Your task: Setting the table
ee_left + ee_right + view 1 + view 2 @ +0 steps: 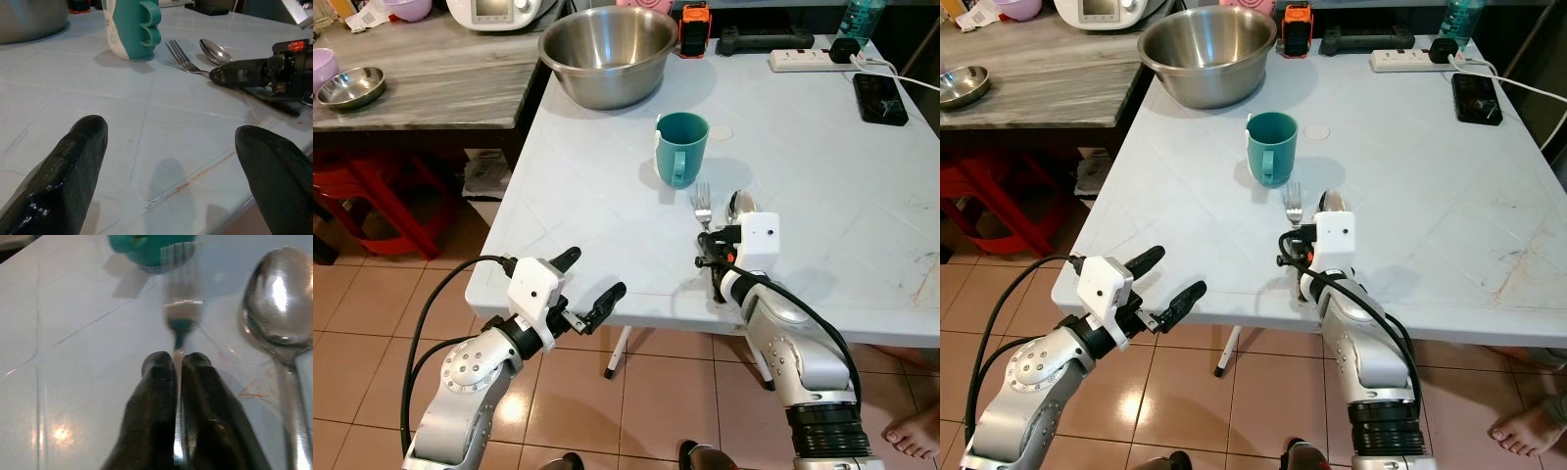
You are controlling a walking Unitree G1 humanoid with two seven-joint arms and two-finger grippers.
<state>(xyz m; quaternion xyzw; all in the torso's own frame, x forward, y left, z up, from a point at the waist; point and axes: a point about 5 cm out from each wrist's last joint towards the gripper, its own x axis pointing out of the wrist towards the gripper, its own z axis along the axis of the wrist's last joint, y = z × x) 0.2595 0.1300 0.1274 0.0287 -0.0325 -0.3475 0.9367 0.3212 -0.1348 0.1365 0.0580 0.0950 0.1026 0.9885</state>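
Note:
A steel fork (702, 205) lies on the white table (607, 206) just in front of a teal mug (680, 147), tines toward the mug. A steel spoon (740, 205) lies beside it on the right. My right gripper (711, 257) is shut on the fork's handle (177, 382), low over the table near its front edge. In the right wrist view the two black fingers (156, 396) pinch the thin handle between them. My left gripper (590, 286) hangs open over the table's front left edge, nothing between its fingers (68, 171).
A large steel bowl (608, 52) stands at the back of the table, with a power strip (800, 60) and a black phone (879, 98) at the back right. A wooden side table (431, 73) with a small steel bowl (351, 87) lies left. Someone's bare foot (913, 433) rests on the tiled floor.

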